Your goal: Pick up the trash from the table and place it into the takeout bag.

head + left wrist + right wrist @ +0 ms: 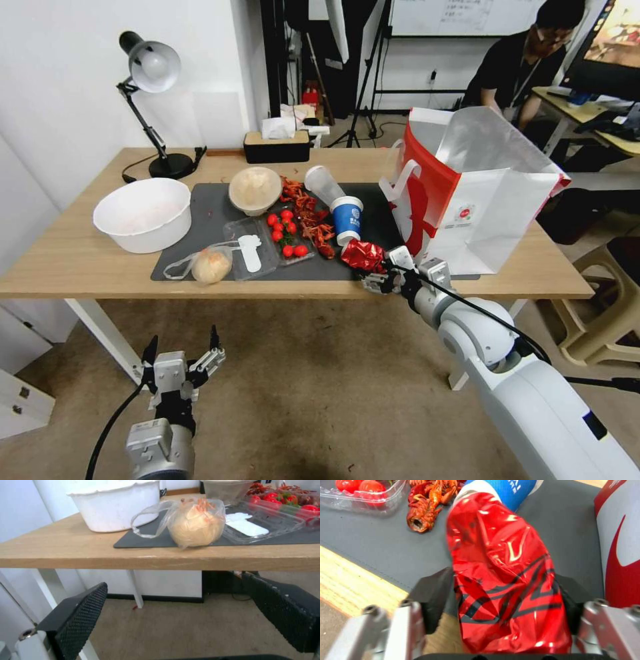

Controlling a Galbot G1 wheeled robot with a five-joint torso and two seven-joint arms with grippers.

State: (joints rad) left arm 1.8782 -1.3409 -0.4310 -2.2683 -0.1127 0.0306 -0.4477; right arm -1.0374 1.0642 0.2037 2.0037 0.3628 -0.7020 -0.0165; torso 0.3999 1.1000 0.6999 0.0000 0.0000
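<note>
right gripper [381, 272] at the table's near edge, jaws pinching the crumpled shiny red wrapper [506, 575], which sits over the front edge of the dark grey mat [220, 220], just beside the blue-and-white paper cup [347, 220]. large boxy white paper takeout bag [493, 213] with red side panel stands open on the long light-wood table [67, 260], just right of the wrapper. clear plastic cup [322, 183] lies tipped behind the paper cup. round tan bowl [255, 189] on the mat's far side, beige bun in a clear bag [195, 525] at the mat's near left corner. left gripper [180, 363] hangs low in front of the table below its edge, jaws spread, holding nothing. white tub [142, 215] on the table left of the mat.
</note>
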